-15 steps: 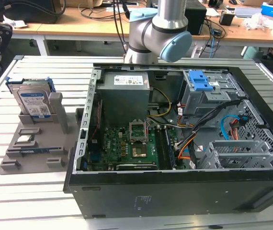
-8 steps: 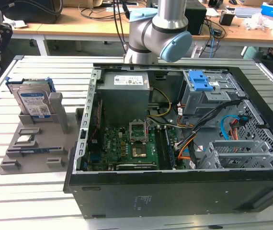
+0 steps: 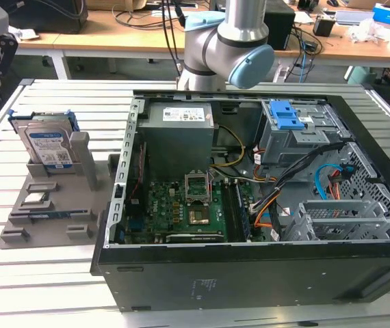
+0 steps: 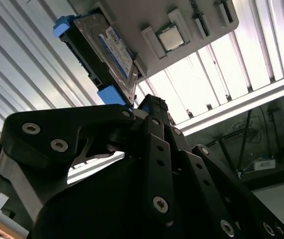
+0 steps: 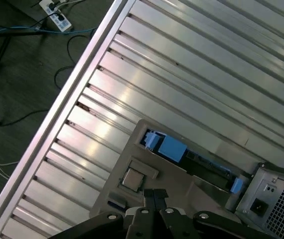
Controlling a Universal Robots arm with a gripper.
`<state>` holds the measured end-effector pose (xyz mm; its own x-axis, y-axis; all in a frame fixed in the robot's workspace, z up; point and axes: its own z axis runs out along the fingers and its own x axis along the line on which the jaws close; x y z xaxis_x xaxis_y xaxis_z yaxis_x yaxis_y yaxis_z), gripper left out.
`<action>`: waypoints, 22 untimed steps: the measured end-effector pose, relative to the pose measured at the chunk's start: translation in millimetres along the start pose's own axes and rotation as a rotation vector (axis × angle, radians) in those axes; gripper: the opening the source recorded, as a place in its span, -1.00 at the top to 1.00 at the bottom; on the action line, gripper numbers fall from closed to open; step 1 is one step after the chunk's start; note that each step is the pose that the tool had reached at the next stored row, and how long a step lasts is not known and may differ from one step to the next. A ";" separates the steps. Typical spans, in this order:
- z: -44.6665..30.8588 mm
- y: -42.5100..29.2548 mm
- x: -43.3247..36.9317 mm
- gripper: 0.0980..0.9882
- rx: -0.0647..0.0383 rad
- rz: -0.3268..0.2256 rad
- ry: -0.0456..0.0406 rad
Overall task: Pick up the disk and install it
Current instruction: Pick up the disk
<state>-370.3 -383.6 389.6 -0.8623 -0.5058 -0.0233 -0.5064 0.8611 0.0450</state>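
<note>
Because nothing sits between its fingertips, the black linkage gripper (image 5: 155, 195) is entered as empty: in both wrist views the two fingers lie pressed together with no gap to speak of. Item of the task: the disk (image 5: 168, 148), a flat rectangular silver-grey hard drive with a white-and-blue label and a bright blue plastic bracket around its edges. It stands on edge in a slot of the grey plastic parts holder (image 5: 194, 185), beyond the fingertips, apart from them and untouched. Likewise beyond the fingertips, in its own recess of the holder: a small square silver processor chip (image 5: 132, 179). Support: a slatted aluminium table (image 5: 182, 64) beneath gripper and holder alike. Just beside the holder: an open black computer case (image 3: 250, 277), circuit board exposed, with a large grey metal power-supply box (image 3: 179, 130) inside. Step in hand, by judgement: the approach to the pick, with the disk not yet lifted and the install not yet begun. Requirement of the next move, by judgement: fingers parted wider than the drive is thick, set square to its two flat faces, and brought over its free upper edge, clear of the holder's grey post.
</note>
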 end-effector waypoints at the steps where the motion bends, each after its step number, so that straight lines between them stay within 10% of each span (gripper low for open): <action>1: 0.0 0.0 0.0 0.98 0.000 -0.014 0.0006; 22: 0.0 0.0 0.0 0.98 -0.006 -0.236 0.0107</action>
<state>-370.3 -383.6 389.6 -0.7199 -0.6937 -0.0233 -0.6939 0.7186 0.0450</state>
